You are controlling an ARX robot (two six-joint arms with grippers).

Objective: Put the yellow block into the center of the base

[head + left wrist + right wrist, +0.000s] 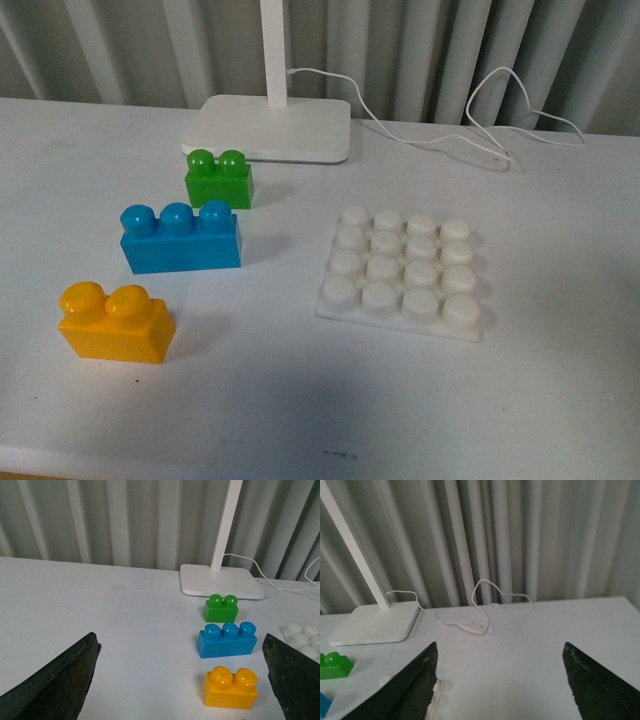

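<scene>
White table (300,400) before a grey pleated curtain (120,50); left fingers (55,685) and right fingers (405,690) spread, empty.

I read this as a lab-type test bench. Plain white table (560,400), grey pleated curtain (130,50) closing the back at 12 o'clock, white desk lamp (268,125) with cable (481,627) at 12. Yellow brick (115,325), blue brick (180,245), green brick (220,180) lined up at 9, studded plate (400,270) at 3, laid out like a staged trial.
</scene>
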